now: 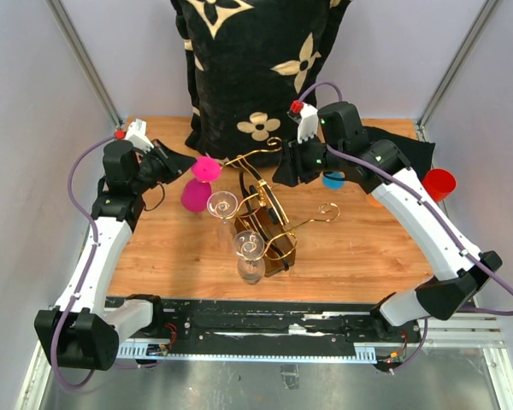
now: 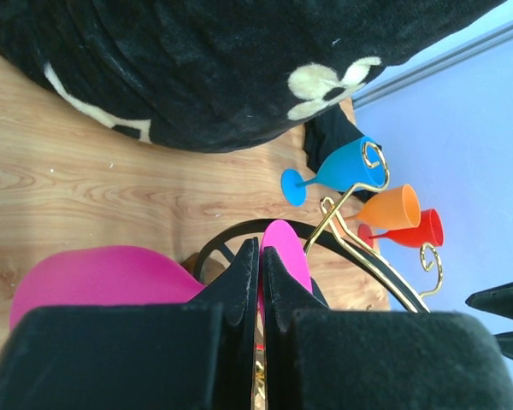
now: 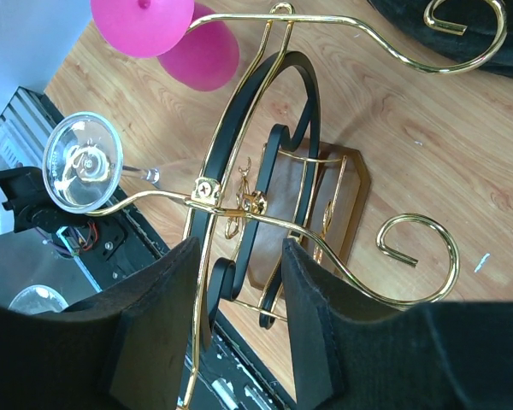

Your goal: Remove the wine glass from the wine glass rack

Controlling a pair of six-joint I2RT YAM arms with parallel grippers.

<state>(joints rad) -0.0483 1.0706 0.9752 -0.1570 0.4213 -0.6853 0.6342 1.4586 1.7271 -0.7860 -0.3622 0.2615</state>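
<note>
Six wine glasses [image 1: 196, 196] [image 1: 222, 205] [image 1: 249, 245] [image 1: 333, 180] [image 2: 392, 209] [image 1: 439, 184], one rack [image 1: 272, 252], one cushion [image 1: 256, 60].

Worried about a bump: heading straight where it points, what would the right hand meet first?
Probably the wine glass rack: its gold wire and black hoop sit between the fingers of the right hand.

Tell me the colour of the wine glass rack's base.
Dark brown base, best seen in the right wrist view.

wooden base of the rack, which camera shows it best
right wrist: the wooden base is large there, most of its outline visible through the gold wire. top external shows it small, partly behind a clear glass. left wrist shows only a small bit of it.
</note>
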